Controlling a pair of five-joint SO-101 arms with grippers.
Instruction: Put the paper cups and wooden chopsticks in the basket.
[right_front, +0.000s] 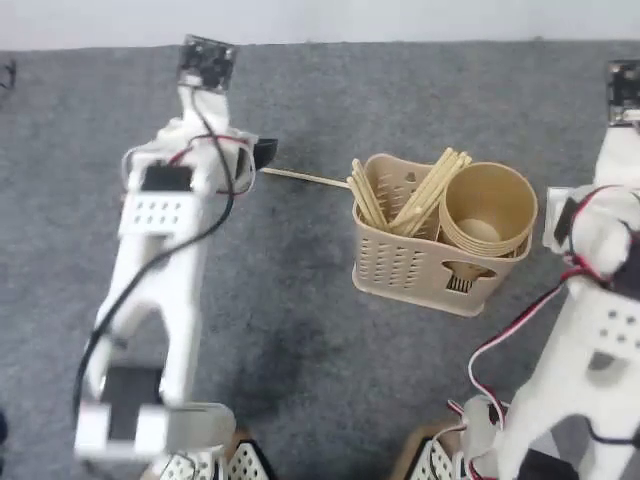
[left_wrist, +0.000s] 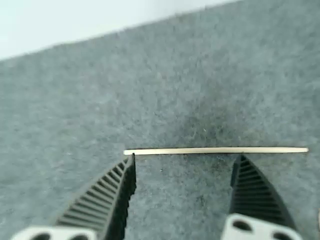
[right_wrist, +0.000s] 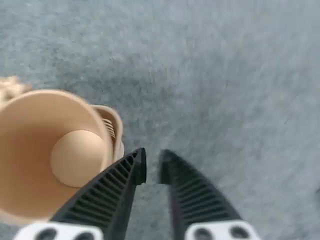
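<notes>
**Left arm.** The left claw (left_wrist: 186, 162) is released: its two ribbed fingers (left_wrist: 116, 192) stand wide apart, low over the table (right_front: 300, 330). One loose chopstick (left_wrist: 215, 150) lies flat on the grey table surface, crosswise just ahead of both fingertips. No finger is closed on it. In the high view the loose chopstick runs from just beside the left claw toward the near corner of the basket (right_front: 405, 265). Whether its far end touches the basket cannot be determined.

**Basket.** The basket is beige with perforated walls and stands upright on the table between the two arms. It has two compartments:
- The compartment nearer the left arm holds a bundle of wooden chopsticks (right_front: 415, 195), leaning and crossing, with their ends projecting above the rim.
- The compartment nearer the right arm holds the paper cups (right_front: 490, 205), nested into one stack, mouth up.

**Right arm.** The right claw (right_wrist: 152, 165) is clenched almost fully, with only a narrow slit between its tips, and it grasps nothing. It sits over bare table, just beside the basket wall on the cup side. In the right wrist view the open mouth of the paper cups is adjacent to one finger.
</notes>
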